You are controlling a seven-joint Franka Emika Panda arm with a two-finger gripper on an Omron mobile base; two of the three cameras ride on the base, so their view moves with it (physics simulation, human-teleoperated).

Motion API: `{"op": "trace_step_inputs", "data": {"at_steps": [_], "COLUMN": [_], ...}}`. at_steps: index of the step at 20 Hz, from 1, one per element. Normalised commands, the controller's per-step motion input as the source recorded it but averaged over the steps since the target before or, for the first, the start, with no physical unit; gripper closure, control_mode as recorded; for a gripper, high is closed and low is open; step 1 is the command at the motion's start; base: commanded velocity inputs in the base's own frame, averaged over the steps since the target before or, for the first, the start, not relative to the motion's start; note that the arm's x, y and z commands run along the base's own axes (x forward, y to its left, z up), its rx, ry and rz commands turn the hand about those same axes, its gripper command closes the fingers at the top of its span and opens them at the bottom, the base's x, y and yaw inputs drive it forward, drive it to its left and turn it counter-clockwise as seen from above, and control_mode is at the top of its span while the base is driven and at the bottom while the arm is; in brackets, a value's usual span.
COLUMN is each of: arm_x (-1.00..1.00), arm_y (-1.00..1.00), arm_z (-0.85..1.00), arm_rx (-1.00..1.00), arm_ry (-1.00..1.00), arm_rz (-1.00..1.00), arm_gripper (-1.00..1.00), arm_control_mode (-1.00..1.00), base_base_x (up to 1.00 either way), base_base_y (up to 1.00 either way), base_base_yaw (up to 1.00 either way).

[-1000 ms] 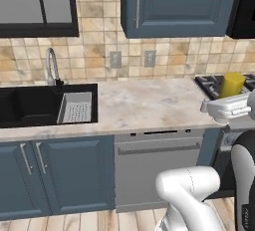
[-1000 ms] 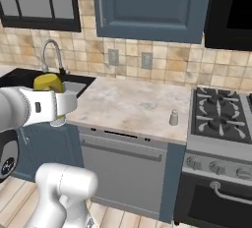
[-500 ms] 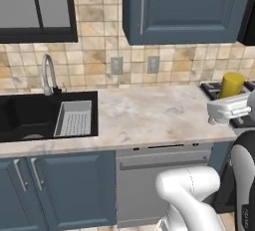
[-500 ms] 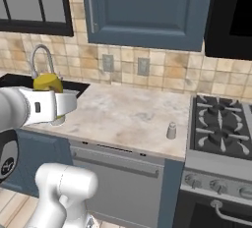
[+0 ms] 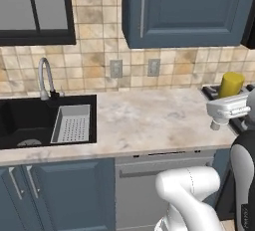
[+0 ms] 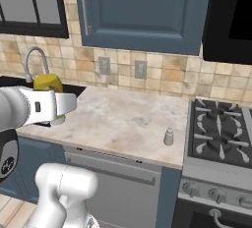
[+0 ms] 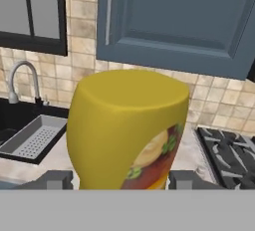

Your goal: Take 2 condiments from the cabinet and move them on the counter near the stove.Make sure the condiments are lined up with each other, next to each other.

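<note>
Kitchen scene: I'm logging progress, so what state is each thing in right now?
Yellow bottle: held off the counter, upright, between the hand's fingers.
Hand: closed on the yellow bottle.
Shaker: standing upright on the counter, beside the stove.
Wall cabinet: door shut.

Yellow bottle (image 7: pixel 124 130) smooth matt plastic, printed label. Counter (image 5: pixel 149 120) marbled beige stone, slight sheen. Shaker (image 6: pixel 169 136) pale grey, matt. Wall cabinet (image 6: pixel 142 11) painted blue, steel handle. Backsplash (image 6: pixel 162 72) tan tile. Stove (image 6: pixel 221 138) black, dark grates. Tap (image 5: pixel 46 78) shiny metal.
</note>
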Motion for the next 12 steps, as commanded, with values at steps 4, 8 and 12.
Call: {"op": "trace_step_inputs", "data": {"at_steps": [4,8,12], "arm_x": [0.00,0.00,0.00], "arm_y": [0.00,0.00,0.00], "arm_z": [0.00,0.00,0.00], "arm_rx": [0.00,0.00,0.00], "arm_ry": [0.00,0.00,0.00], "arm_rz": [0.00,0.00,0.00], "arm_gripper": [1.00,1.00,1.00], "arm_control_mode": [1.00,1.00,1.00], "base_base_x": [0.19,0.20,0.31], "base_base_y": [-0.40,-0.43,-0.34], "base_base_yaw": [0.00,0.00,-0.01]}}
